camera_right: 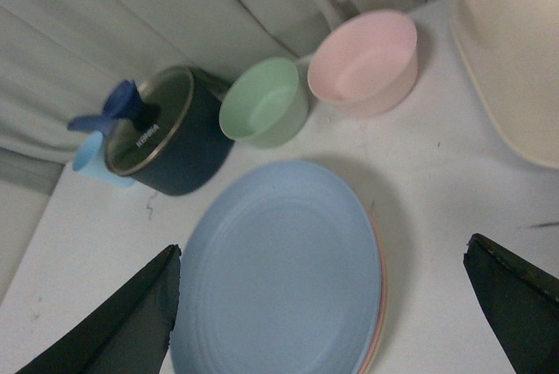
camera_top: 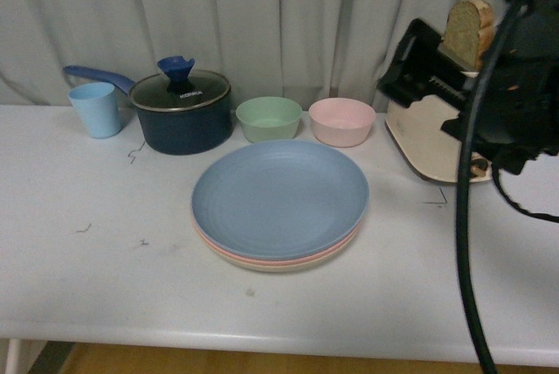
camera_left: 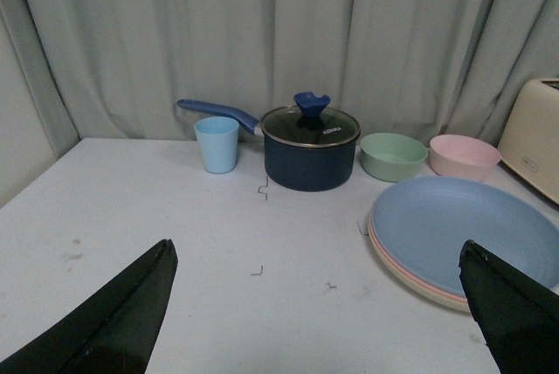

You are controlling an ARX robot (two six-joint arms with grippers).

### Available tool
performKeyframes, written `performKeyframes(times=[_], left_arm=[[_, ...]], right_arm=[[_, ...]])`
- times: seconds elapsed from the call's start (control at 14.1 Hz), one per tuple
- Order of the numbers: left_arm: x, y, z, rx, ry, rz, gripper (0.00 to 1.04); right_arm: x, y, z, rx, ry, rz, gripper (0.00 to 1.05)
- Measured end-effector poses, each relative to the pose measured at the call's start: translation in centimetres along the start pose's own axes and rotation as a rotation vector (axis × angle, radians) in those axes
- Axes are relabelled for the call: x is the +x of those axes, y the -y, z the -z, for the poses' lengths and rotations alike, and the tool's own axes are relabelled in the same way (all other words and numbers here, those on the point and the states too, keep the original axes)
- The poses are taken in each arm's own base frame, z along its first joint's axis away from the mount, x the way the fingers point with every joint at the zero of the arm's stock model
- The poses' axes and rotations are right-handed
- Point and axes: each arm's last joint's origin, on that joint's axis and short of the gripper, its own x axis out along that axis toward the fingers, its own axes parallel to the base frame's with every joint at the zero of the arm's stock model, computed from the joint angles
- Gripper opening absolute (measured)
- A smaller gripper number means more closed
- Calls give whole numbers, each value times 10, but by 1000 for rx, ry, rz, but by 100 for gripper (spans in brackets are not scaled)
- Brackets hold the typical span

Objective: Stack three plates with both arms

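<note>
The three plates lie stacked in the middle of the white table. The blue plate (camera_top: 279,195) is on top, with the pink plate's rim (camera_top: 229,254) under it and the beige plate's rim (camera_top: 279,267) at the bottom. The stack also shows in the left wrist view (camera_left: 463,234) and the right wrist view (camera_right: 279,269). My left gripper (camera_left: 316,245) is open and empty, above the table to the left of the stack; it is out of the front view. My right gripper (camera_right: 323,247) is open and empty, held to the right of the stack. The right arm (camera_top: 515,103) is raised at the right.
Behind the stack stand a green bowl (camera_top: 269,118), a pink bowl (camera_top: 341,121), a dark blue pot with a glass lid (camera_top: 181,112) and a light blue cup (camera_top: 96,108). A cream toaster (camera_top: 437,138) with a bread slice (camera_top: 467,33) stands at the right. Curtains hang behind.
</note>
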Motion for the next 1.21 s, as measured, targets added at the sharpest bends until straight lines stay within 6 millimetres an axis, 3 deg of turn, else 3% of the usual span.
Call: performKeyframes(times=[0.07, 0.14, 0.21, 0.36, 0.43, 0.57, 0.64, 0.92, 1.21], left_arm=[[0, 0, 0, 0, 0, 0, 98], [0, 0, 0, 0, 0, 1, 98], [0, 0, 0, 0, 0, 0, 98], [0, 0, 0, 0, 0, 0, 98], [0, 0, 0, 0, 0, 0, 98], [0, 0, 0, 0, 0, 0, 98], [0, 0, 0, 0, 0, 0, 98], [0, 0, 0, 0, 0, 0, 98], [0, 0, 0, 0, 0, 0, 98]], right_arm=[[-20, 3, -7, -32, 76, -24, 97], [-39, 8, -10, -147, 292, 35, 88], [-78, 23, -5, -298, 434, 146, 73], [-143, 49, 9, -458, 461, 228, 47], [-170, 56, 27, -484, 455, 251, 33], [-199, 63, 69, -501, 384, 247, 7], [-211, 62, 74, -509, 373, 252, 2], [-256, 50, 86, -527, 475, 225, 2], [-256, 50, 87, -526, 469, 227, 2]])
